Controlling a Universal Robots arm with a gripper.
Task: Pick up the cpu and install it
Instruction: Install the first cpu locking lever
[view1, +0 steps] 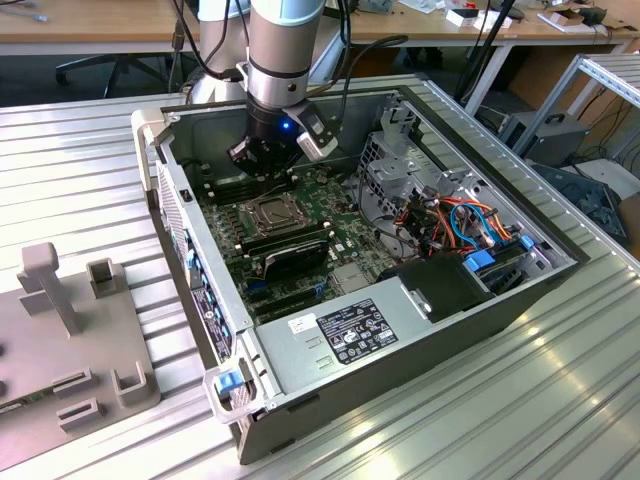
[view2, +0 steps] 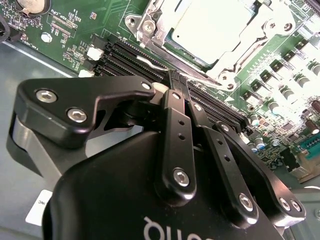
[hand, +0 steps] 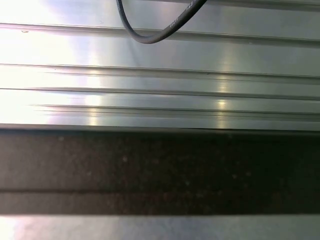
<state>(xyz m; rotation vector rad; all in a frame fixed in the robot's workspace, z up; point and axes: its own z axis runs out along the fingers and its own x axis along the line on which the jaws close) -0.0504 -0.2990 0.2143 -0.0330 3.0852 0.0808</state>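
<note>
Cpu (view2: 210, 30) is sitting inside the metal frame (view2: 239, 47); the gripper (view2: 180, 85), pressed together, is hanging just beside, calling for light moves.

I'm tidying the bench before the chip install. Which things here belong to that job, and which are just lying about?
Job: gripper, cpu in its socket, metal frame around it, green board.
Lying about: grey block plate, power supply, orange and blue cables, black cable.
</note>
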